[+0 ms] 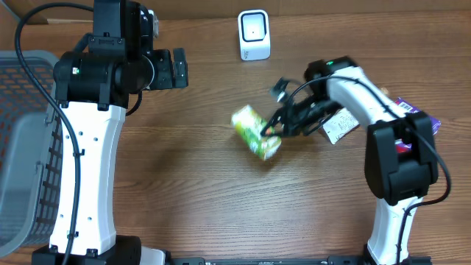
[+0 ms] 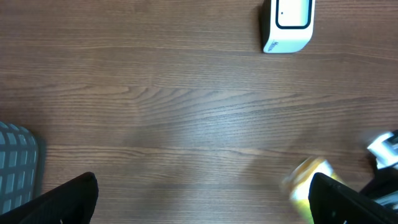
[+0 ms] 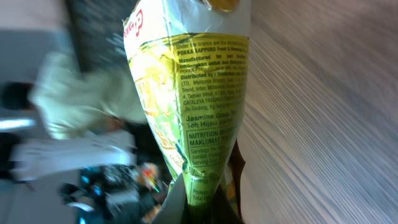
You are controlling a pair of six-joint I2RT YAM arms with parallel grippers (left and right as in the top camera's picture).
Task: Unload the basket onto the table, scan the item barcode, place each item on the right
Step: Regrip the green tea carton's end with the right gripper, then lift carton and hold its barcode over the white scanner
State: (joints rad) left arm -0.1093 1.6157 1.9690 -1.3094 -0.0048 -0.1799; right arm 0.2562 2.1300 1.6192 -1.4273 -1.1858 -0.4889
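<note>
Right arm [image 1: 366, 92] low over the table [image 1: 184, 184], right pincer [image 1: 271, 129] tight on green pack [image 1: 254, 129]; left pincer [image 1: 179, 68] wide apart.

The jasmine green tea pack [image 1: 256, 132] is near the middle of the surface [image 1: 184, 162]. The barcode scanner [image 1: 254, 34] stands behind it, toward the far edge. The right end effector [image 1: 274, 129] is pinched on the pack's right end. The left end effector [image 1: 176, 68] hangs to the pack's left, farther back. A basket [image 1: 26, 147] sits at the far left. A packet [image 1: 423, 118] lies at the far right, partly under the right arm.
</note>
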